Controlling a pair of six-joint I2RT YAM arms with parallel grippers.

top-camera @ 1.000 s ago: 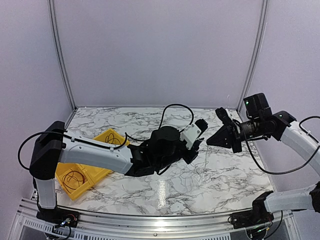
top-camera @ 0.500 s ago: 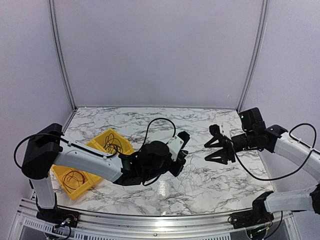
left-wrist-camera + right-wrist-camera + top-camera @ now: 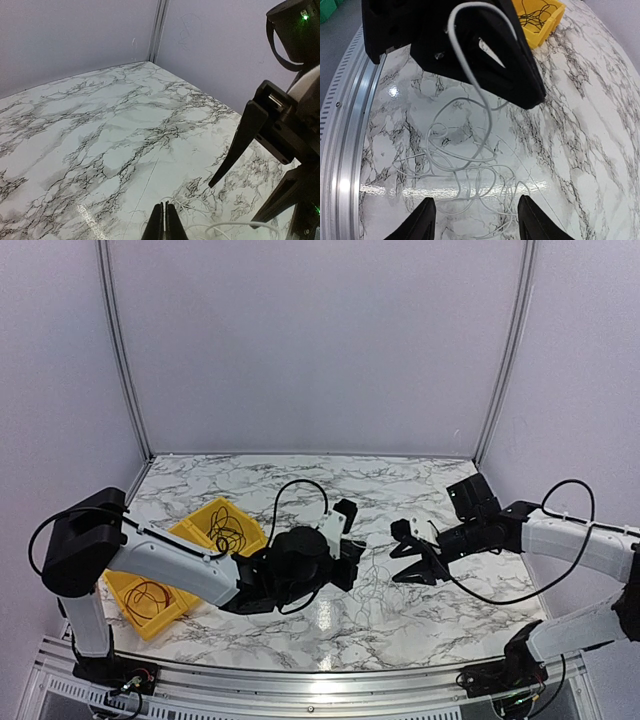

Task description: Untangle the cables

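We clenched our left hand (image 3: pixel 163 207) on a pale cable (image 3: pixel 489 117), seemingly to raise it, right hand (image 3: pixel 475 200) released at three o'clock.

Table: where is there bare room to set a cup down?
The table is bare along the back wall and at the near right corner. The middle is crowded: pale cables lie beside the left arm, and yellow bins fill the left side.

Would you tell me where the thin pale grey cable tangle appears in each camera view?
Top external: thin pale grey cable tangle, lower centre.
Left wrist: bottom edge, by the shut jaws.
Right wrist: centre, on the marble.
Shared landmark: the open right gripper, beside it.
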